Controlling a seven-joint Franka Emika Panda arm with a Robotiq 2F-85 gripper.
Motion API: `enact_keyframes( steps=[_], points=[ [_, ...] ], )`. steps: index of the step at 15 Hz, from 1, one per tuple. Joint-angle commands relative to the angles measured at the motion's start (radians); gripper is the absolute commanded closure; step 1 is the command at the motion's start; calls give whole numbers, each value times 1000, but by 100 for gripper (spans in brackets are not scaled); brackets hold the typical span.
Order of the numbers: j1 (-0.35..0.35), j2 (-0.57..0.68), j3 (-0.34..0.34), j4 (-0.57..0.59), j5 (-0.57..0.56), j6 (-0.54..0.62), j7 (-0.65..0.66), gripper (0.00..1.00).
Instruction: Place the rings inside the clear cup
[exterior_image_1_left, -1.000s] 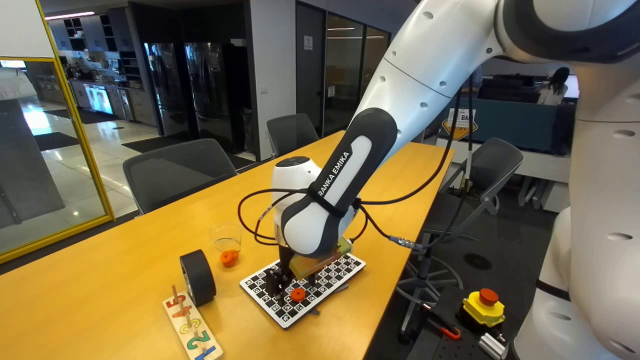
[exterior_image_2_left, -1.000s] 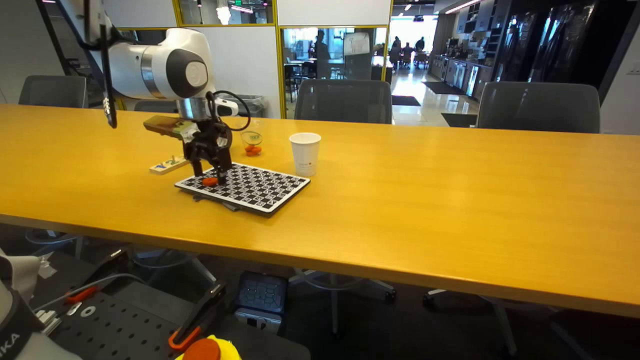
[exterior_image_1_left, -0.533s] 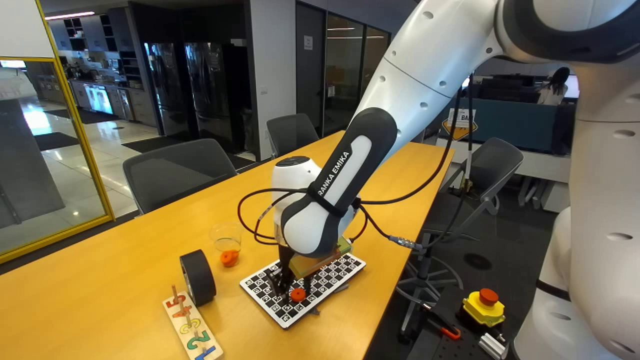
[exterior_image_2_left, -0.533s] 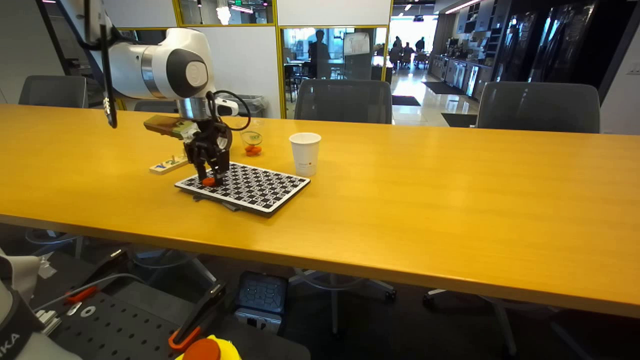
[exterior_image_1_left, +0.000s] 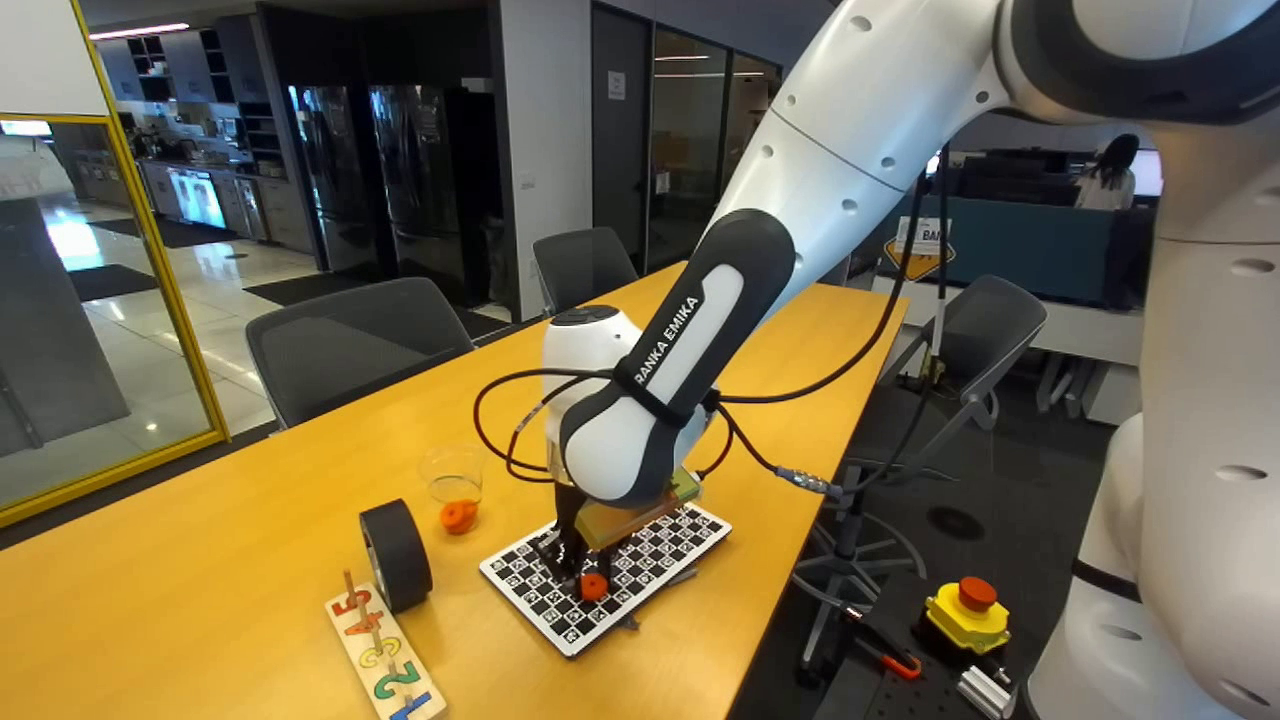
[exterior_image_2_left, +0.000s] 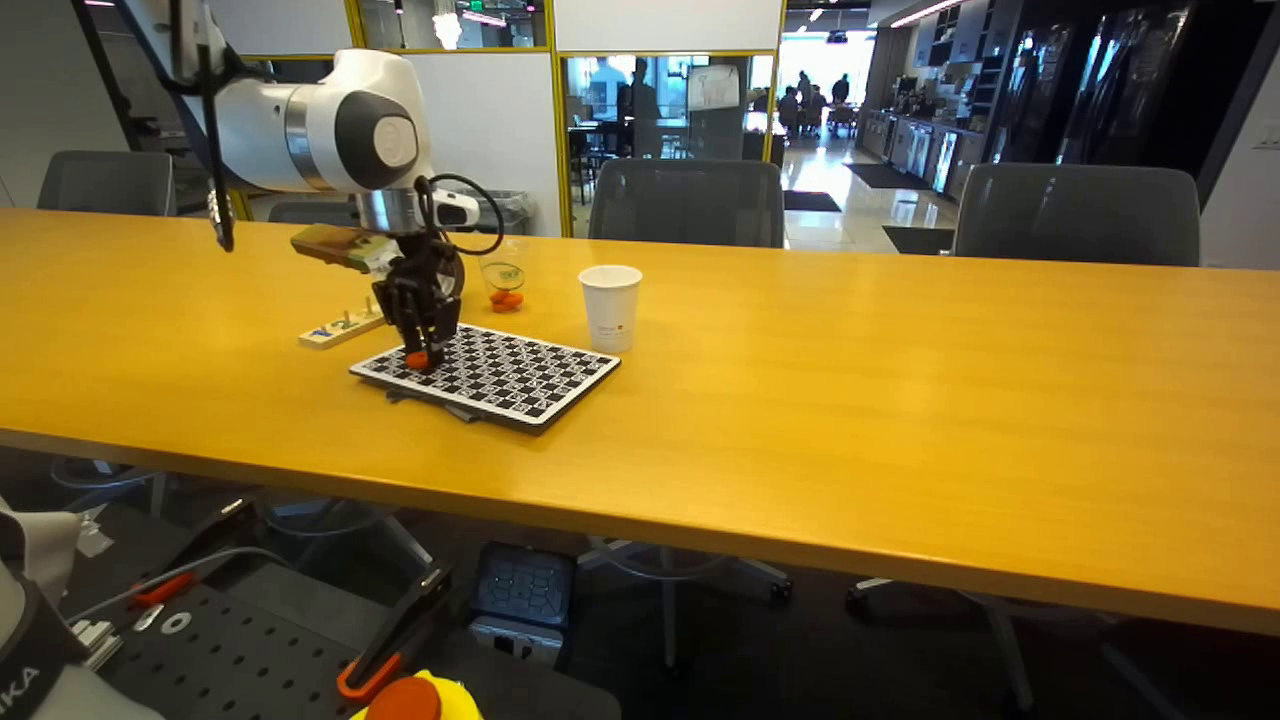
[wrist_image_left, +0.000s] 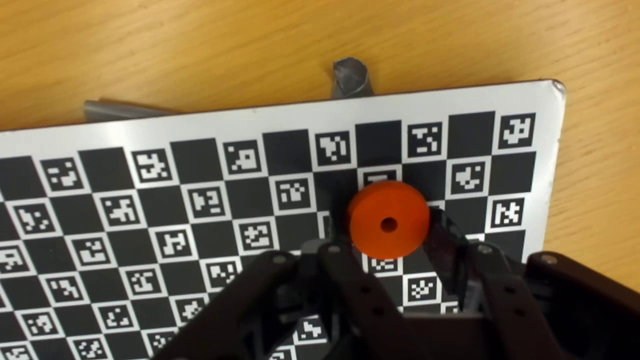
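Presently, the claw (wrist_image_left: 390, 222) is grasping a single orange-red ring (wrist_image_left: 390, 202), its two fingers (wrist_image_left: 444, 239) pressing against opposite sides of it. The ring's small center hole is showing in the wrist view. Both are sitting over a black-and-white checkered board (wrist_image_left: 295, 145), near one of its ends; whether the ring is resting on the squares or hovering barely above them, I cannot tell. Two gray pieces (wrist_image_left: 352, 77) are poking out from beneath the board's long edge onto the yellowish wooden surface (exterior_image_2_left: 850, 400).

The clear cup (exterior_image_2_left: 500, 276) is standing on that same surface in both exterior views, apart from the board and the claw. Some orange rings (exterior_image_2_left: 506, 301) are lying at its bottom, showing through the wall, though I am not managing to count them. Near the board in an exterior view, a white cup (exterior_image_2_left: 610, 310) is standing upright.

In an exterior view, a black tape roll (exterior_image_1_left: 403, 555) is standing on its rim close to a wooden number strip (exterior_image_1_left: 385, 650); colored numerals are running along that strip, and thin pegs (exterior_image_1_left: 349, 588) are pointing up from it. Above the checkered board, the white-and-black arm (exterior_image_1_left: 670, 340) is arching downward. Gray chairs (exterior_image_2_left: 686, 200) are lining the far side of the surface, and well apart from the board, a yellow box (exterior_image_1_left: 965, 625) is carrying a large red button (exterior_image_1_left: 977, 594) on top.
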Motion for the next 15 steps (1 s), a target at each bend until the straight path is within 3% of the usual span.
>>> enact_keyframes(
  steps=[1, 8, 15],
  points=[
    [5, -10, -11, 78, -30, -57, -13, 79],
    [-5, 60, -10, 355, -77, -193, -68, 79],
    [-5, 230, -14, 662, -71, -308, -155, 79]
  ],
)
